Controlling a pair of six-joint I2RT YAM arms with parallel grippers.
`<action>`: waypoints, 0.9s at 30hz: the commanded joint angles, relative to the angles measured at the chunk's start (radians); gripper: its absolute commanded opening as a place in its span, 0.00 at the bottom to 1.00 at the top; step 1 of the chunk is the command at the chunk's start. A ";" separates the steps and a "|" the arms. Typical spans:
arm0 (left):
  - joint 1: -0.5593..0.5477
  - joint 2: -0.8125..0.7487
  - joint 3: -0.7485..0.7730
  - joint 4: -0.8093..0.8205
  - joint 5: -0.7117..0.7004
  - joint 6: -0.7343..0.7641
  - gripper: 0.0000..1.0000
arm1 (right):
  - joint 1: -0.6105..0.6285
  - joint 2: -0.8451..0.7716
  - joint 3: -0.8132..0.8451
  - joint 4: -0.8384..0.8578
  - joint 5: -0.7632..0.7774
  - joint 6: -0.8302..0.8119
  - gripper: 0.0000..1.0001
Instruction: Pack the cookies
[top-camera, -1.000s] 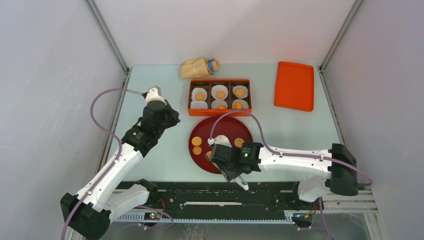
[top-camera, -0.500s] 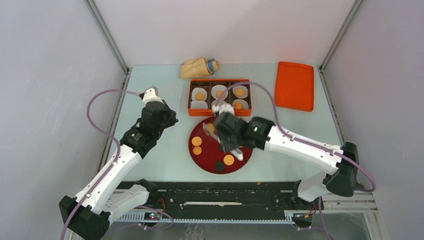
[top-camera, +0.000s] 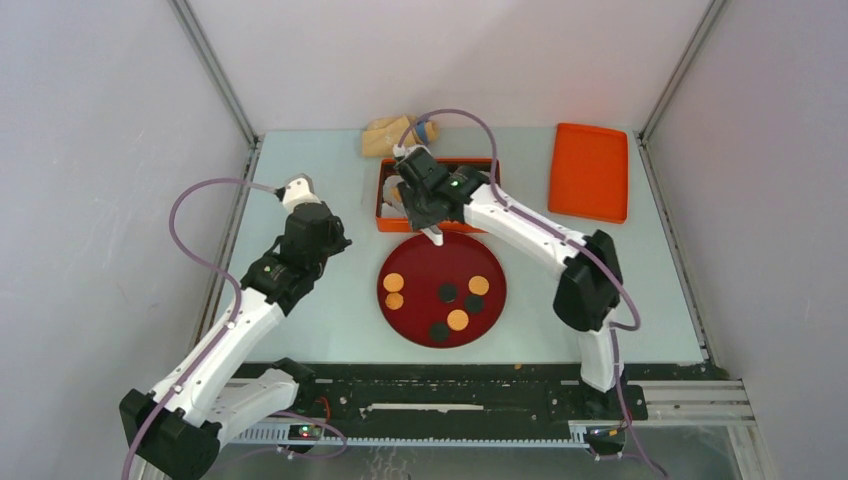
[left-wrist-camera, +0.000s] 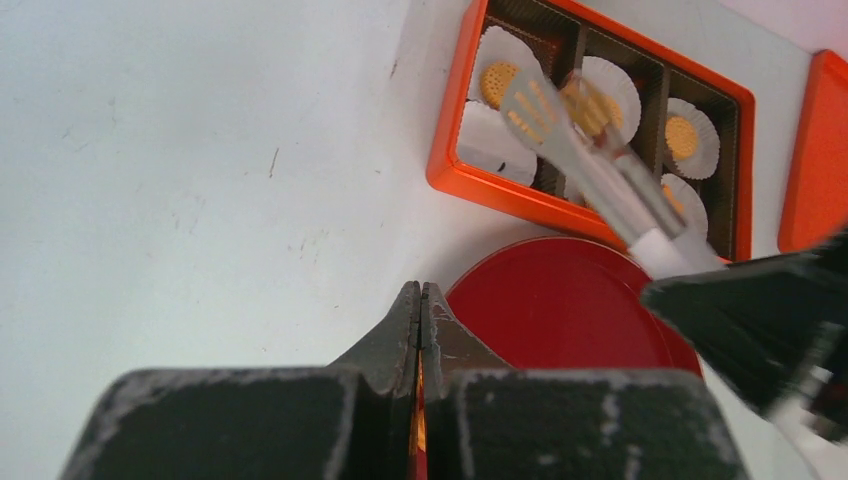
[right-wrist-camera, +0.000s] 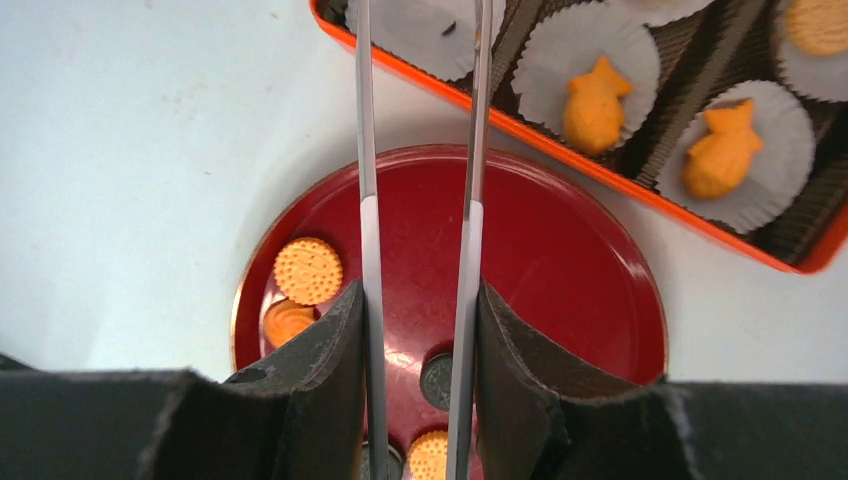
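Several round orange cookies (top-camera: 393, 282) and dark discs (top-camera: 448, 293) lie on the red plate (top-camera: 420, 262). The orange box (top-camera: 385, 222) behind it holds white liners. Two fish-shaped cookies (right-wrist-camera: 595, 100) sit in its near row, and its near-left liner (right-wrist-camera: 425, 30) is empty. My right gripper (top-camera: 428, 205) (right-wrist-camera: 420, 300) is shut on metal tongs (right-wrist-camera: 365, 150). The tong tips (left-wrist-camera: 530, 105) hover over the box's left compartments. I cannot tell whether they hold a cookie. My left gripper (top-camera: 335, 240) (left-wrist-camera: 420, 292) is shut, left of the plate.
An orange lid (top-camera: 588, 172) lies at the back right. A tan bag with a blue cap (top-camera: 398, 135) sits behind the box. The right arm reaches past the plate's right side. Grey walls close in left, right and back.
My right arm has swung from the plate's near edge across the plate to the box, carrying the tongs. The plate's cookies are now uncovered. The left arm has barely moved.
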 joint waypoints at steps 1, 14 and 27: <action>0.014 0.003 0.061 0.000 -0.036 0.028 0.01 | -0.021 0.054 0.065 0.021 -0.057 -0.044 0.23; 0.018 0.034 0.066 0.006 -0.002 0.024 0.03 | -0.019 0.067 0.001 0.036 -0.105 -0.046 0.38; 0.018 0.036 0.063 0.027 0.048 0.037 0.06 | -0.011 0.038 0.018 0.029 -0.034 -0.044 0.51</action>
